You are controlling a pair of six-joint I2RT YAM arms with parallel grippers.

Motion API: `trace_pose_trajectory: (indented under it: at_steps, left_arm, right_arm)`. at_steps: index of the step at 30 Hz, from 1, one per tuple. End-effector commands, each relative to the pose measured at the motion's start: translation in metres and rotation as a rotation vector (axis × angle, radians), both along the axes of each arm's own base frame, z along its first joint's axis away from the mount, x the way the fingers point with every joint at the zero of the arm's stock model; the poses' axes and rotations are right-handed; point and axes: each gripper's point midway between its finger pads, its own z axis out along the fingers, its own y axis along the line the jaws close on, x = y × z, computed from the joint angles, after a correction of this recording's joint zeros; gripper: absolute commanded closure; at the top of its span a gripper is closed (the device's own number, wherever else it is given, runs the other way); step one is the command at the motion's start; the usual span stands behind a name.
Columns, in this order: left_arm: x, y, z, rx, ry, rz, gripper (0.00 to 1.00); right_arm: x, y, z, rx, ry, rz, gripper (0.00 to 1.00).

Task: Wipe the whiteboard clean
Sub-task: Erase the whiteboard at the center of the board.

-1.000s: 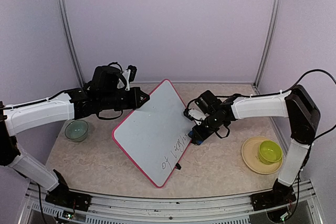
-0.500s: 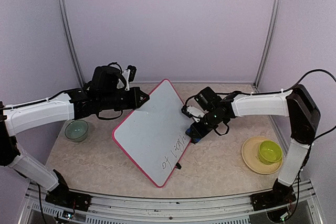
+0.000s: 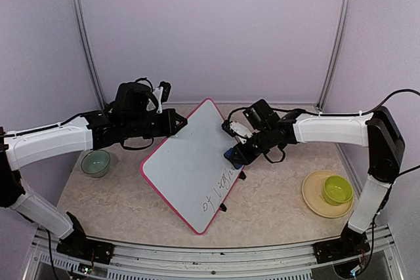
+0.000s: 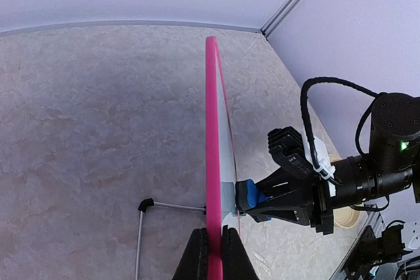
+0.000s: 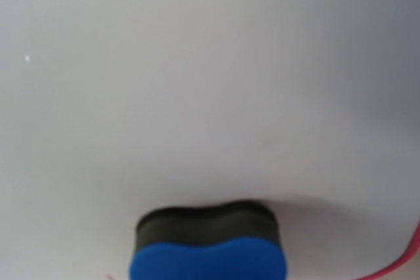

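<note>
Whiteboard, a large white panel with thin pink rim, is pinched at its far-left edge by the left gripper's closed fingers, standing tilted in the middle of the table. The right gripper clasps a blue, black-felted eraser flat on its face; dark handwriting lies just nearward, running along the right rim.

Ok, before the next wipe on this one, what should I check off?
1. Left claw clamped on the whiteboard rim: ok.
2. Right claw holding the blue eraser: ok.
3. Eraser's dark felt against the board face: ok, per the right wrist view.
4. Handwriting wiped off: not ok, dark writing shows along the board's near right edge.
5. Board steady on its stand feet: cannot tell.
6. Green bowl on the yellow plate apart from the board: ok.
</note>
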Motion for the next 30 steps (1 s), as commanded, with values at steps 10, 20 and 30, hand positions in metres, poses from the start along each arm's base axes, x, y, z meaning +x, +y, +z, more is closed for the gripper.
trace_pose_trajectory:
  at_steps: [10,20,30]
  left_arm:
    - [-0.02,-0.006,-0.03,0.075,0.083,-0.072,1.0]
    - [-0.021,-0.007,-0.028,0.075,0.083,-0.072,1.0]
    - [-0.023,-0.004,-0.028,0.078,0.081,-0.063,1.0]
  right_arm:
    - [-0.056,-0.025,-0.076,-0.146,0.163,0.045,1.0]
    - [-0.034,-0.013,-0.046,-0.117,0.074,0.014,1.0]
    - [0.008,0.002,-0.004,-0.078,-0.032,-0.051,1.0]
